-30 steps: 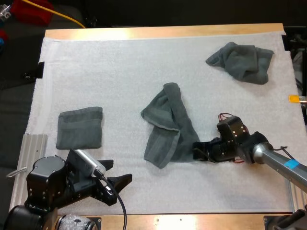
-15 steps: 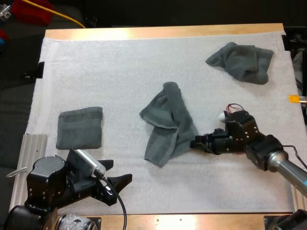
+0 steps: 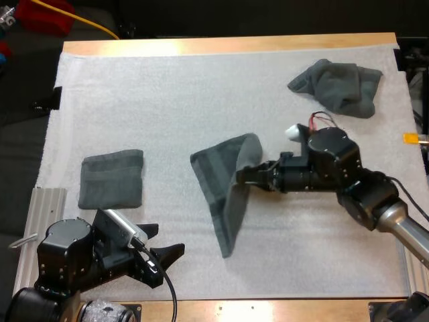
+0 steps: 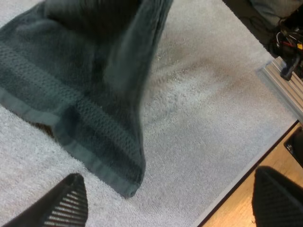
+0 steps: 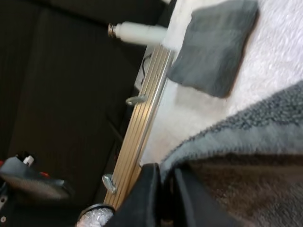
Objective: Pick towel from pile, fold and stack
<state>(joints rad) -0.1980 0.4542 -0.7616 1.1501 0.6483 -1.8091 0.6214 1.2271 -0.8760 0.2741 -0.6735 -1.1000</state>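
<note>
My right gripper (image 3: 242, 178) is shut on a corner of a dark grey-green towel (image 3: 224, 184) near the middle of the mat. The towel is lifted and hangs down in a long drape towards the front edge. In the right wrist view the fingers (image 5: 142, 198) pinch the towel's thick hem (image 5: 246, 151). A folded towel (image 3: 111, 178) lies flat at the mat's left; the right wrist view has it (image 5: 215, 47) beside the rail. A crumpled towel (image 3: 338, 84) sits at the far right. My left gripper (image 3: 161, 243) rests open at the front left, and the hanging towel (image 4: 80, 94) shows just ahead of its fingers (image 4: 71, 201).
An aluminium rail (image 3: 45, 209) runs along the mat's left edge, next to the folded towel. The white mat (image 3: 167, 100) is bare across its far left and middle. The wooden table edge (image 3: 221, 44) lies beyond it.
My right gripper has closed on the middle towel, risen and moved left and away. The towel has come up off the mat and now hangs from that gripper. The left arm has not moved.
</note>
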